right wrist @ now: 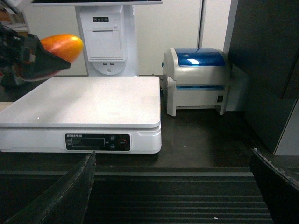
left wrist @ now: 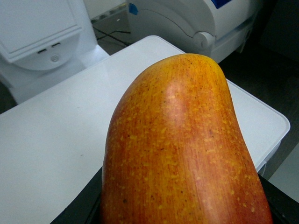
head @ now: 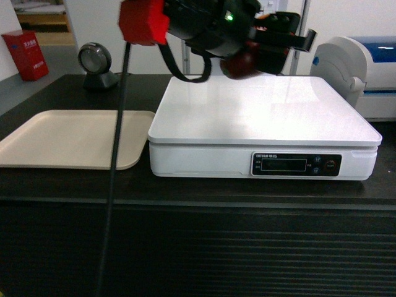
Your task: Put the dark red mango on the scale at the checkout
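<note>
Because the glossy dark red, orange-patched mango [left wrist: 182,149] must land on the flat white square scale [head: 263,120], the left gripper [head: 272,52] grips it above the platform's rear. Meanwhile the right gripper [right wrist: 173,186], fingers spread and empty, waits low before the black ribbed tabletop [head: 198,247].

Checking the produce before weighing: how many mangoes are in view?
1. The dark red mango is held in the left gripper, above the scale, not yet resting on it. None elsewhere on the checkout.
</note>
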Robot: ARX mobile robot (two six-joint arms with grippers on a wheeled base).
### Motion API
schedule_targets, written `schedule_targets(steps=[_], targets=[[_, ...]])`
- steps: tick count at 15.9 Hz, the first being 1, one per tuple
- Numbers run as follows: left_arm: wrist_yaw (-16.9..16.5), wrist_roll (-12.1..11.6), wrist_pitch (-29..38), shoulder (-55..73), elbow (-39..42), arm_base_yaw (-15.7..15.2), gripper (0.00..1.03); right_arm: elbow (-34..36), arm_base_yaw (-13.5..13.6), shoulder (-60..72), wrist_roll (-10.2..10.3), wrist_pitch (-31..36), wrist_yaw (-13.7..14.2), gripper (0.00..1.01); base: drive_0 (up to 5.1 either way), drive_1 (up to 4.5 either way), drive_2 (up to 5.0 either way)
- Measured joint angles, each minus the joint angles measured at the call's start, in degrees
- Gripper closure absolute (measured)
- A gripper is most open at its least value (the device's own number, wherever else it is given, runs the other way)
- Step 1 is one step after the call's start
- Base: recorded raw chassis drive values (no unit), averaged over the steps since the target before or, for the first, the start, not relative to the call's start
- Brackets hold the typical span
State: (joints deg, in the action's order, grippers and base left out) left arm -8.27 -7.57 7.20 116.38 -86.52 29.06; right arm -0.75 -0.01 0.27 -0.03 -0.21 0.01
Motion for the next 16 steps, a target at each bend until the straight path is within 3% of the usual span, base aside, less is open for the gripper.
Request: schedule_targets(steps=[2, 5, 6, 8, 9, 11, 13, 16], targets=[[1.1, 0.8, -2.8, 4.5, -4.1, 2.3, 0.43, 0.0, 0.0, 0.0, 0.0, 0.0, 0.0, 0.03, 0.0, 0.00, 0.0], [4.0, 8.3, -9.2, 13.2, -15.3, 3.7, 0.43, 0.0, 0.0, 0.0, 0.0, 0.0, 0.0, 0.03, 0.0, 0.00, 0.0], [5.9, 12.2, -12.2, 16.0, -20.4, 4.0, 0.43, 0.0, 0.0, 0.0, 0.0, 0.0, 0.0, 0.03, 0.0, 0.00, 0.0], [9.0, 17.8, -17.6, 19.1, -27.2, 4.3, 0.43, 0.0, 0.0, 0.0, 0.0, 0.0, 0.0, 0.03, 0.0, 0.00, 0.0], [10.2, 19.1, -19.2, 19.9, -29.0, 4.4, 0.43, 0.0, 0.0, 0.0, 0.0, 0.0, 0.0, 0.03, 0.0, 0.00, 0.0], [13.7, 24.0, -24.1, 22.7, -35.0, 4.5, 0.43, 0.0, 0.0, 0.0, 0.0, 0.0, 0.0, 0.03, 0.0, 0.00, 0.0], [16.1, 27.4, -27.6, 25.2, -39.0, 4.5, 0.43, 0.0, 0.0, 0.0, 0.0, 0.0, 0.0, 0.03, 0.0, 0.00, 0.0], [19.8, 30.0, -32.0, 28.5, -43.8, 4.3, 0.43, 0.0, 0.0, 0.0, 0.0, 0.0, 0.0, 0.03, 0.0, 0.00, 0.0]])
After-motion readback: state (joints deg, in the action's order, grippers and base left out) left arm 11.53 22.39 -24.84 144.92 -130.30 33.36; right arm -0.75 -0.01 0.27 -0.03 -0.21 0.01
